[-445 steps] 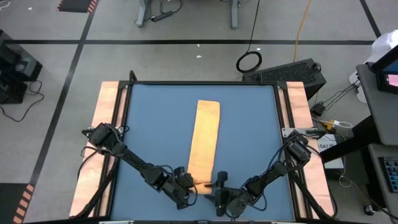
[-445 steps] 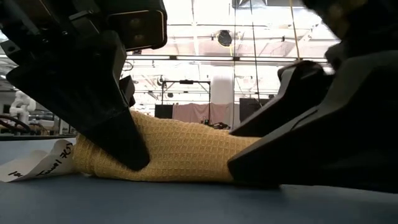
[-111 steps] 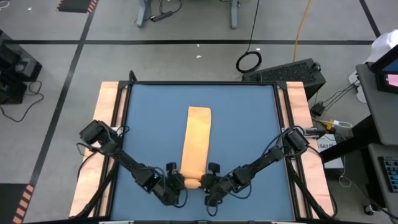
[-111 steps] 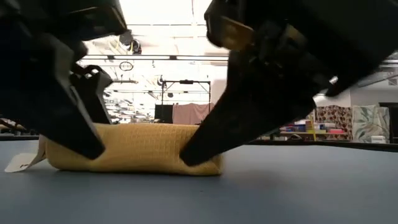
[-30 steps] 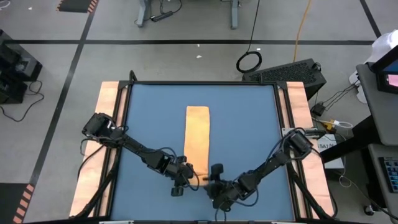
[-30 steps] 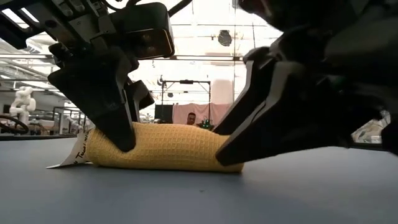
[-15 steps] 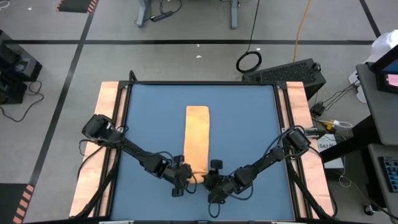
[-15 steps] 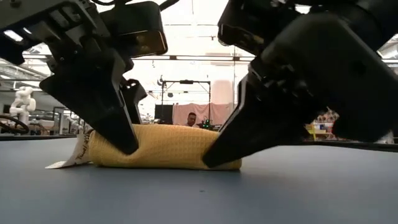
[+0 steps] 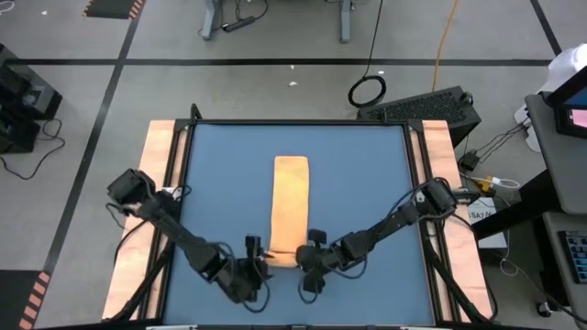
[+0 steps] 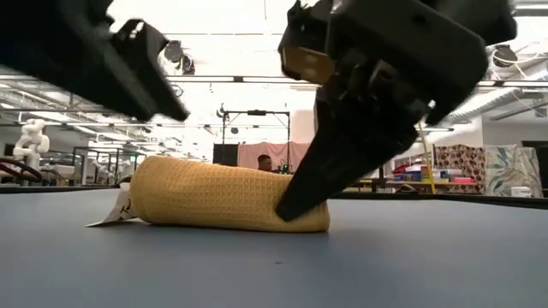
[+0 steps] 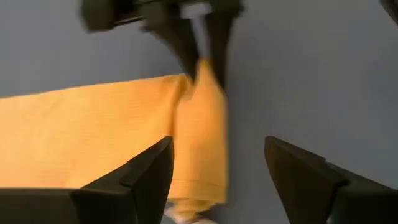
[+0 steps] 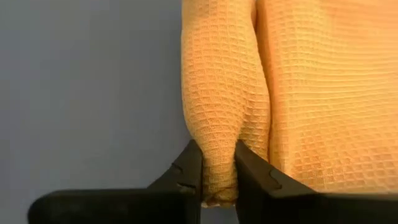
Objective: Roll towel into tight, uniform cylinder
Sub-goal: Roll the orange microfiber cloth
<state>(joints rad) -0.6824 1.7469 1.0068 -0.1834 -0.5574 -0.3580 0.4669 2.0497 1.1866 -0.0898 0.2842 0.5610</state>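
Right gripper [image 12: 217, 171] fingers pinch the roll's end; left gripper [image 11: 217, 180] fingers spread, clear of the cloth; towel [image 9: 290, 206] lies mid-table [image 9: 367, 183], rolled at its near end, bare table either side.

Soft orange-yellow towel [image 9: 290, 209], waffle-weave grid texture, no print; small white tag [image 10: 111, 214] with dark handwriting at one end. Flat table mat [image 9: 367, 183] plain slate blue; side boards [image 9: 158, 160] pale wood. Black-fingered right gripper [image 12: 217, 180]; left gripper [image 11: 217, 174] black too.
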